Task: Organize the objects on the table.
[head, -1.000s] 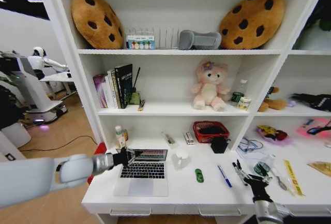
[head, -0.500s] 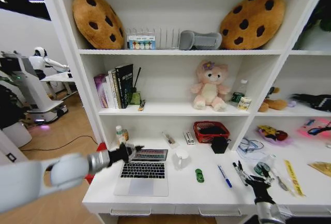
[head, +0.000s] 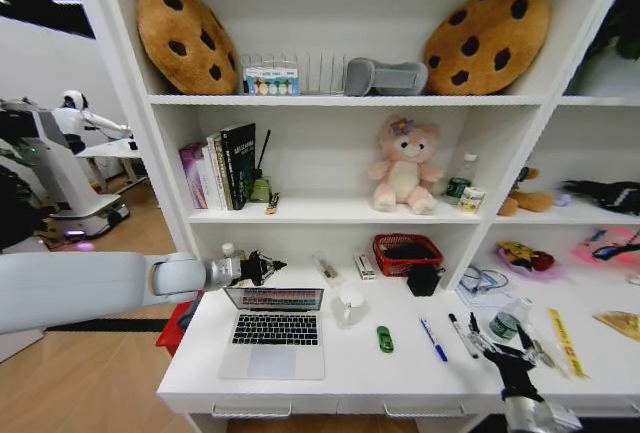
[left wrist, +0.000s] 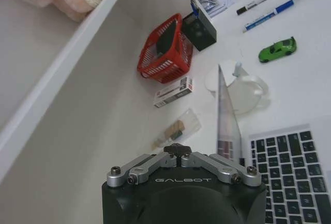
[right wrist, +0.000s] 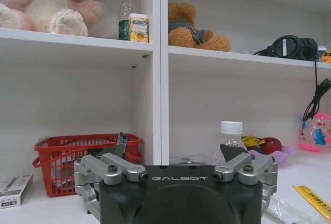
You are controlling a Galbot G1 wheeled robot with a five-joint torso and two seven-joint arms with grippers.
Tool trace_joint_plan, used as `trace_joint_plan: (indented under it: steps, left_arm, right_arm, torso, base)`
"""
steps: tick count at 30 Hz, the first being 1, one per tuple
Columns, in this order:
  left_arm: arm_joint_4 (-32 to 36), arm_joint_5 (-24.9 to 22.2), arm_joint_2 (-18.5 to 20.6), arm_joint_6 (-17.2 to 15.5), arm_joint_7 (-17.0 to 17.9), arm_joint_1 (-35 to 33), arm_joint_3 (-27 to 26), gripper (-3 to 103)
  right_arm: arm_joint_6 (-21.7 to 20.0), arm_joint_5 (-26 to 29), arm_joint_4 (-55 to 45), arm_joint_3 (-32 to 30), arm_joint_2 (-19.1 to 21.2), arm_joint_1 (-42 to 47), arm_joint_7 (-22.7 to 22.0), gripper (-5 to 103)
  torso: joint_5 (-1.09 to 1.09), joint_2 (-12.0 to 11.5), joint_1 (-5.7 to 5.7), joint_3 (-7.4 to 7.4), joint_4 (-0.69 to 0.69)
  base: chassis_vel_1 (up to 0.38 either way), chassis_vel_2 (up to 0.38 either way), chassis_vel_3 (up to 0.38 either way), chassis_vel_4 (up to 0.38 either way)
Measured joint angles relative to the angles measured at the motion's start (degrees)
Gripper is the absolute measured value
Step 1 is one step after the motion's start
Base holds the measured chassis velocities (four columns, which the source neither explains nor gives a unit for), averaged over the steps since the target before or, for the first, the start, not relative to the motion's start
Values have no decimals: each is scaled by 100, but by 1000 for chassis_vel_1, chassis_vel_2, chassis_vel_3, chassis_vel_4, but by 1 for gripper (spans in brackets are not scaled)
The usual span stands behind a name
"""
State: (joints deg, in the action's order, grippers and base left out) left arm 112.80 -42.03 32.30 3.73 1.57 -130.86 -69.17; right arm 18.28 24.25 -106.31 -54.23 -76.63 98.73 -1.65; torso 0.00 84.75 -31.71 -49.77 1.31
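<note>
A: Where's the laptop (head: 276, 333)?
B: Lower left-centre of the head view, on the white table (head: 400, 373), lid open. Left gripper (head: 262, 268) sits just above the top edge of the screen, centre-left of frame. In the left wrist view its fingers (left wrist: 177, 150) look pinched together, nothing between them.

A: Handling?
B: My guess: the lid is thin, stiff and hinged, and it folds with a light push on the top edge. Smooth metal, so likely slippery. The whole laptop is the heaviest item here; take it by a side edge, never by the screen.

A: Small stuff?
B: Green toy car (head: 385, 339) is right of the laptop, lower centre. Probably light and hard, may roll; pinch across the body. Blue pen (head: 433, 340) and black pen (head: 460, 335) are lower right, lying apart. Thin and round, so they'll roll; grip across the middle of the barrel.

A: Right gripper?
B: Right gripper (head: 510, 358) hangs at the lower right corner, near the pens, holding nothing. Jaws spread wide in the right wrist view.
</note>
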Motion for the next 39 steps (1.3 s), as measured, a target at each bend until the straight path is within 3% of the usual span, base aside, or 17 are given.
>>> trace_joint_plan:
  steps: [16, 19, 25, 28, 29, 30, 31, 33, 34, 35, 36, 37, 38, 39]
  left_arm:
    - [988, 1225, -1138, -268, 330, -1318, 321, 0]
    - [978, 1587, -1476, -248, 357, -1883, 286, 0]
    - [937, 1650, -1891, -117, 362, -1939, 199, 0]
    - [1035, 1328, -2793, -5, 318, -1390, 93, 14]
    - [1035, 1328, -2793, -5, 318, -1390, 93, 14]
    - [1124, 1195, -3246, 35, 306, -1219, 76, 19]
    - [1124, 1195, -3246, 35, 306, -1219, 76, 19]
    - [1304, 1020, -4306, 94, 241, -753, 260, 30]
    - [1304, 1020, -4306, 94, 241, -753, 260, 30]
    - [1410, 954, -5024, 69, 147, -313, 527, 35]
    - [1410, 954, -5024, 69, 147, -313, 527, 35]
    - [1505, 816, -5892, 42, 126, 180, 724, 41]
    - [1561, 690, -6370, 13, 134, 410, 762, 46]
    - [1561, 690, -6370, 13, 134, 410, 762, 46]
  right_arm:
    - [-72, -63, -37, 95, -10, -175, -111, 100]
    - [-72, -49, -23, 88, -12, -179, -123, 100]
    - [-72, -58, -37, 93, -12, -137, -124, 100]
    - [-72, -140, -76, 166, 9, -90, -83, 100]
    - [-72, -140, -76, 166, 9, -90, -83, 100]
    - [-72, -194, -107, 214, 16, -85, -57, 100]
    - [-72, -194, -107, 214, 16, -85, -57, 100]
    - [-106, -287, -213, 315, 23, -68, -31, 100]
    - [-106, -287, -213, 315, 23, -68, -31, 100]
    - [-136, -347, -292, 368, 24, -56, -25, 100]
    - [-136, -347, -292, 368, 24, -56, -25, 100]
    - [-176, -402, -378, 420, 25, -37, -26, 100]
    - [-198, -428, -431, 454, 25, -20, -24, 100]
    - [-198, -428, -431, 454, 25, -20, -24, 100]
  torso:
    - [1, 0, 0, 0, 0]
    - [-2, 0, 1, 1, -2]
    - [-2, 0, 0, 0, 1]
    - [0, 0, 0, 0, 2]
    - [0, 0, 0, 0, 2]
    - [1, 0, 0, 1, 0]
    - [1, 0, 0, 1, 0]
    - [0, 0, 0, 1, -1]
    - [0, 0, 0, 1, -1]
    - [2, 0, 0, 1, 0]
    - [2, 0, 0, 1, 0]
    - [-2, 0, 1, 1, -4]
    - [-4, 1, 1, 2, -6]
    - [-4, 1, 1, 2, -6]
  base:
    - [0, 0, 0, 0]
    - [0, 0, 0, 0]
    - [0, 0, 0, 0]
    - [0, 0, 0, 0]
    - [0, 0, 0, 0]
    - [0, 0, 0, 0]
    - [0, 0, 0, 0]
    - [0, 0, 0, 0]
    - [0, 0, 0, 0]
    - [0, 0, 0, 0]
    - [0, 0, 0, 0]
    - [0, 0, 0, 0]
    - [0, 0, 0, 0]
    - [0, 0, 0, 0]
